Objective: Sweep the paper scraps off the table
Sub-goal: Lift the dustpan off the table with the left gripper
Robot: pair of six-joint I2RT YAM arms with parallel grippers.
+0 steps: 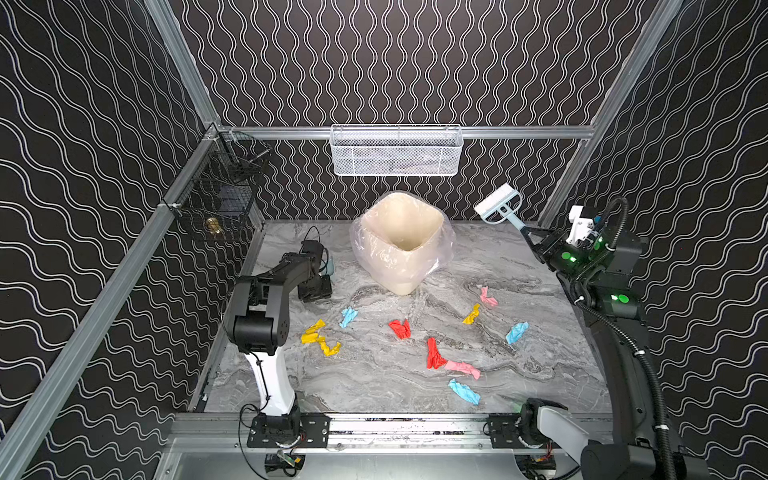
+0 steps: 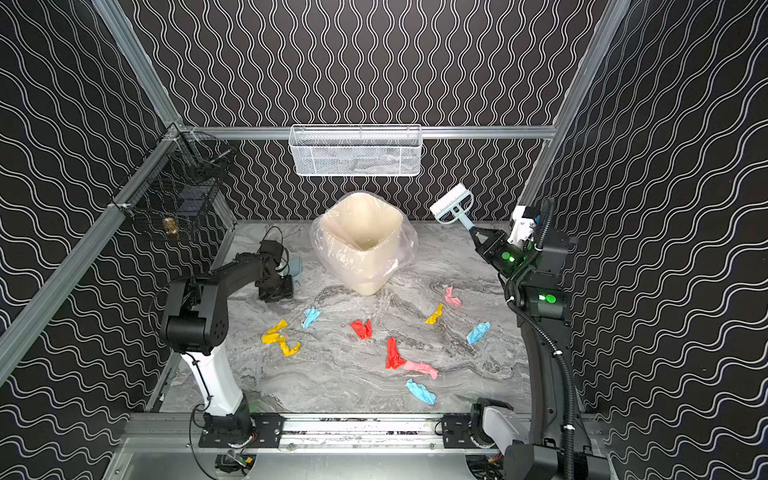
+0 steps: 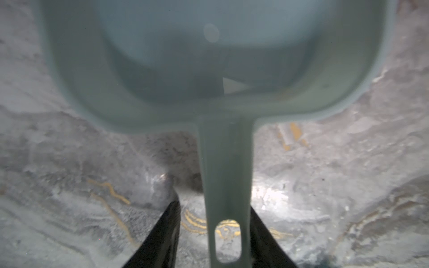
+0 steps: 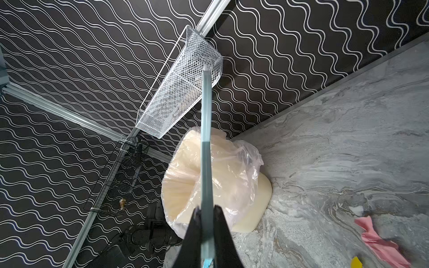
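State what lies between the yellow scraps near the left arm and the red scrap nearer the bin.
A light blue scrap, touching neither; both top views show it.

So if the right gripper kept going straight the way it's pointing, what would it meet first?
Probably the white mesh basket: the right gripper points up along its held brush toward it, passing above the bin. Depth is unclear.
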